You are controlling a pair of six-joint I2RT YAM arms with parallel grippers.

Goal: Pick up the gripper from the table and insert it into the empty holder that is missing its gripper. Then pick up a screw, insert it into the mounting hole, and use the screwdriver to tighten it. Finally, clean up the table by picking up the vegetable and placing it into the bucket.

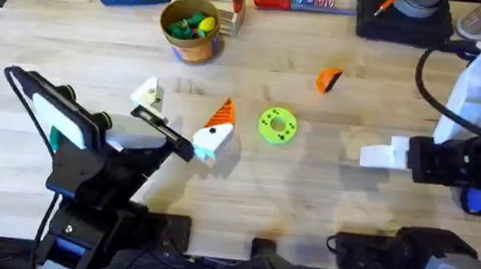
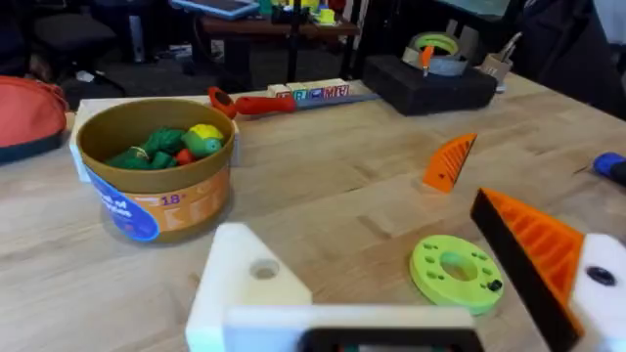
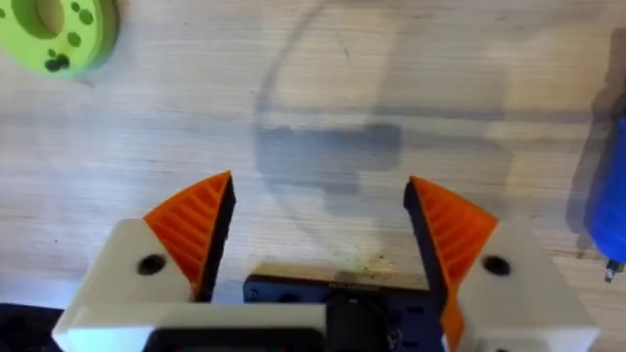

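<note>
Overhead: the loose gripper (image 1: 328, 79), a small orange wedge with a dark face, lies on the light plank tabletop (image 1: 350, 200), right of centre and well apart from both arms. The left gripper (image 1: 184, 117) is spread open and holds nothing: one finger is the bare white holder (image 1: 147, 94), the other carries an orange ribbed wedge. A lime-green disc (image 1: 277, 126) lies just beside that wedged finger. The bucket (image 1: 191, 29), tan-walled, stands near the far edge with green and yellow vegetable pieces inside. The right gripper (image 1: 380, 155) rests low at the right, with the blue screwdriver (image 1: 479, 201) near it.

Left wrist: the holder (image 2: 246, 282) shows plain white with one mounting hole; the opposite finger bears its orange pad. The gripper (image 2: 450, 161) stands tilted on the boards beyond the disc (image 2: 457, 273). The bucket (image 2: 155, 166) has a blue-and-orange label.

Right wrist: the right gripper (image 3: 318, 240) is wide open and empty, with an orange pad on each white finger.
</note>
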